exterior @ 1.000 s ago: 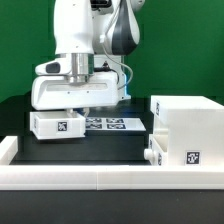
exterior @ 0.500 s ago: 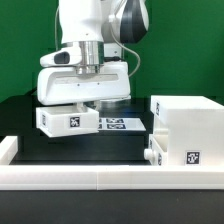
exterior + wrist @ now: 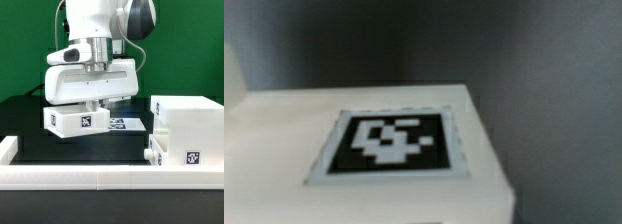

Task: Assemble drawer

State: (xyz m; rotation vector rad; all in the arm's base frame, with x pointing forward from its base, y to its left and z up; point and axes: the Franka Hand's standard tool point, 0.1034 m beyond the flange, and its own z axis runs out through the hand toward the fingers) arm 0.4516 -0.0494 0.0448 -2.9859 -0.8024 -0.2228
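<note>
A: Small box (image 3: 80,121), where?
B: Left of ctr, up off the black table (image 3: 25,125). Gripper (image 3: 91,104) is nipped tight on its wall. Its tag (image 3: 391,146) is blurry in wrist cam.
A: Rest?
B: Marker board (image 3: 124,124) just right, farther back. Drawer case (image 3: 186,128) far right, by the near white rail (image 3: 90,178).

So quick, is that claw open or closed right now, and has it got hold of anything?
The claw: closed, holding the small white box from above.
</note>
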